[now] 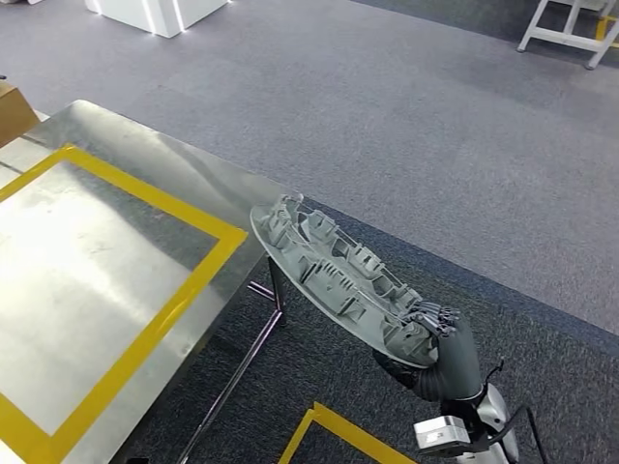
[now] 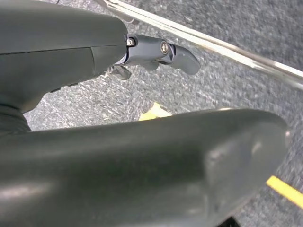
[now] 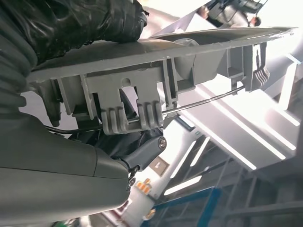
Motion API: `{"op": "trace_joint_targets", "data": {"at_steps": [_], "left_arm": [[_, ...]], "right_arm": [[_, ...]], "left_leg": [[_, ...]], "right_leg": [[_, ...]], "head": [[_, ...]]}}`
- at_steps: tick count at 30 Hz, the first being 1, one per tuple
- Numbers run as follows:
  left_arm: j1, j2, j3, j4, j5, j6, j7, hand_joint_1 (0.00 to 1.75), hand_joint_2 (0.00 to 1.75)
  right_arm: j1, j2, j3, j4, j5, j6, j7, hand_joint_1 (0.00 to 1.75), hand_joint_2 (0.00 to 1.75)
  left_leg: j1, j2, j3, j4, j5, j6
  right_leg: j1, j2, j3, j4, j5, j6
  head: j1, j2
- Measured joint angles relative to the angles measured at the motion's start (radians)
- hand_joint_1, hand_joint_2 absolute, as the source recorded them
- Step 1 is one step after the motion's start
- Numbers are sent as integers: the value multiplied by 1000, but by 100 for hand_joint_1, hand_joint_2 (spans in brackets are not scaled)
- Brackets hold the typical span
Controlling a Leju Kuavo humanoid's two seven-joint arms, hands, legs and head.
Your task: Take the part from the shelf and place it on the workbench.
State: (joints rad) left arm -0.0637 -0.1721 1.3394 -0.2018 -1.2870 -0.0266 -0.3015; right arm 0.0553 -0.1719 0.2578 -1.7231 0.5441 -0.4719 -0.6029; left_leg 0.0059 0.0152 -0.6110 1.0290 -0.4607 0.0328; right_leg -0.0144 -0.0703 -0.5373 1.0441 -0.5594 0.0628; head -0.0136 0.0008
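Note:
The part (image 1: 332,271) is a round grey plastic wheel cover with ribs and clips on its upper face. My right hand (image 1: 438,353) grips its near edge from below, low and right in the head view. The wheel cover's far edge reaches toward the workbench (image 1: 87,280) and hangs just off its corner over the carpet. In the right wrist view the part (image 3: 153,66) runs across the frame with my right hand (image 3: 118,151) clamped on its edge. My left hand (image 2: 157,52) holds nothing, its fingers held straight above the carpet.
The workbench is a shiny metal top marked with a yellow tape rectangle (image 1: 153,324). Thin metal legs (image 1: 263,309) stand under its corner. Yellow floor tape (image 1: 343,430) lies on the grey carpet. A cardboard box (image 1: 14,111) sits at far left.

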Motion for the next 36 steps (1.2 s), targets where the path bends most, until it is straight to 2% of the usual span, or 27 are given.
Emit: {"op": "trace_joint_targets", "data": {"at_steps": [2,3,4,5,6,7,9,11,13,15,17,18,19,20,21,22,24,25,26,28,29,30,31,32,34,35,36], "left_arm": [[-2,-1,0,0,-4,1,-3,0,0],[-3,-1,0,0,-6,1,-5,0,0],[-3,-2,0,0,-9,1,-6,0,0],[-3,-2,0,0,-12,0,-8,0,0],[-3,-2,-1,0,-16,1,-10,0,0],[-3,-2,-2,0,-19,1,-12,0,0],[-5,-2,-4,0,-23,2,-17,0,0],[-6,-1,-6,0,-23,3,-19,0,0],[-3,1,-8,0,-23,3,-20,0,0],[-1,2,-8,0,-24,3,-21,0,0],[-3,3,-8,0,-25,3,-24,0,0],[-5,3,-9,0,-25,3,-27,0,0],[-6,3,-9,0,-27,3,-31,0,0],[-6,4,-10,0,-29,2,-34,0,0],[-5,5,-11,0,-32,1,-38,0,0],[-5,6,-12,0,-35,0,-40,0,0],[-7,8,-16,0,-41,-4,-43,0,0],[-9,9,-17,0,-43,-5,-43,0,0],[-10,9,-19,0,-45,-7,-43,0,0],[-10,8,-23,0,-47,-9,-43,0,0],[-10,8,-24,0,-49,-9,-43,0,0],[-10,7,-26,0,-51,-10,-43,0,0],[-11,7,-28,0,-53,-10,-43,0,0],[-12,7,-30,0,-54,-11,-43,0,0],[-14,8,-33,0,-55,-12,-43,0,0],[-14,9,-33,0,-56,-12,-43,0,0],[-14,9,-33,0,-58,-13,-43,0,0]], "right_arm": [[0,-3,-1,-2,0,0,-1,175,175],[0,-3,-1,-2,0,0,-2,175,175],[0,-5,-1,-2,1,-1,-2,175,175],[-1,-6,-1,-2,1,-2,-2,175,175],[-4,-8,-1,-3,1,-3,0,175,175],[-8,-11,-2,-4,1,-4,2,175,175],[-23,-19,-7,-8,0,-5,9,175,175],[-38,-24,-13,-14,-2,-6,15,175,175],[-49,-26,-17,-19,-3,-7,17,175,175],[-54,-28,-20,-22,-3,-7,18,175,175],[-59,-29,-22,-25,-2,-8,20,175,175],[-65,-30,-22,-25,-1,-7,22,175,175],[-75,-31,-21,-26,1,-4,27,175,175],[-87,-33,-20,-26,6,2,36,175,175],[-103,-34,-18,-26,13,8,46,175,175],[-120,-35,-15,-26,23,15,57,175,175],[-160,-36,-3,-25,46,25,81,175,175],[-182,-36,6,-25,58,29,92,175,175],[-203,-36,17,-25,71,33,103,175,175],[-240,-36,41,-24,97,36,123,175,175],[-255,-36,54,-23,112,37,134,175,175],[-269,-36,66,-21,131,37,146,175,175],[-283,-36,79,-15,155,36,161,175,175],[-297,-37,94,-5,187,34,179,175,175],[-321,-37,130,28,264,25,220,175,175],[-329,-37,150,51,301,17,240,175,175],[-337,-37,170,76,334,9,258,175,175]], "left_leg": [[1,-18,-1,-2,3,8],[0,-29,-2,-2,3,9],[-1,-40,-2,-1,3,10],[-2,-52,-1,-1,3,10],[-2,-64,0,-1,3,10],[-3,-76,1,0,4,10],[-4,-98,1,2,5,6],[-2,-116,-7,3,10,-5],[1,-127,-14,4,14,-17],[-1,-93,-30,36,-8,-27],[-1,-43,-79,143,-66,-37],[1,-32,-111,212,-95,-41],[2,-27,-135,264,-111,-44],[4,-25,-145,285,-110,-46],[4,-22,-134,264,-89,-46],[4,-15,-103,205,-54,-45],[-2,18,-33,65,-2,-37],[-6,30,-12,22,8,-30],[-10,36,-5,3,8,-24],[-12,18,-7,-2,9,-11],[-10,9,-6,-6,11,-5],[-8,-1,-4,-10,14,1],[-5,-10,-3,-13,16,6],[-4,-19,-3,-14,17,9],[-5,-39,-5,-14,17,12],[-6,-51,-4,-13,17,12],[-6,-64,-3,-13,17,12]], "right_leg": [[-1,49,-59,125,-65,2],[0,62,-95,198,-93,1],[0,67,-122,248,-105,0],[1,69,-133,260,-95,-2],[2,72,-123,229,-65,-5],[2,80,-96,165,-23,-9],[1,116,-35,27,35,-18],[2,135,-6,-30,43,-24],[2,119,-1,-36,47,-31],[-1,97,4,-45,53,-42],[-1,72,7,-48,54,-49],[-1,60,8,-48,53,-51],[0,48,8,-47,52,-51],[0,36,9,-47,51,-51],[0,25,11,-47,49,-50],[0,15,14,-47,47,-48],[4,-3,19,-46,41,-41],[7,-10,21,-46,38,-36],[9,-17,22,-46,37,-32],[11,-31,25,-51,34,-21],[9,-24,24,-47,28,-15],[8,-6,16,-29,13,-10],[6,19,-4,13,-12,-6],[5,46,-37,78,-44,-5],[4,67,-109,219,-94,-5],[4,69,-131,253,-94,-5],[4,70,-133,244,-73,-7]], "head": [[5,0],[6,0],[7,0],[7,0],[8,0],[8,0],[8,0],[8,0],[7,0],[5,0],[2,0],[1,0],[1,0],[1,0],[1,0],[1,0],[1,0],[2,0],[2,0],[2,0],[3,0],[5,0],[7,0],[10,0],[11,0],[11,0],[11,0]]}}
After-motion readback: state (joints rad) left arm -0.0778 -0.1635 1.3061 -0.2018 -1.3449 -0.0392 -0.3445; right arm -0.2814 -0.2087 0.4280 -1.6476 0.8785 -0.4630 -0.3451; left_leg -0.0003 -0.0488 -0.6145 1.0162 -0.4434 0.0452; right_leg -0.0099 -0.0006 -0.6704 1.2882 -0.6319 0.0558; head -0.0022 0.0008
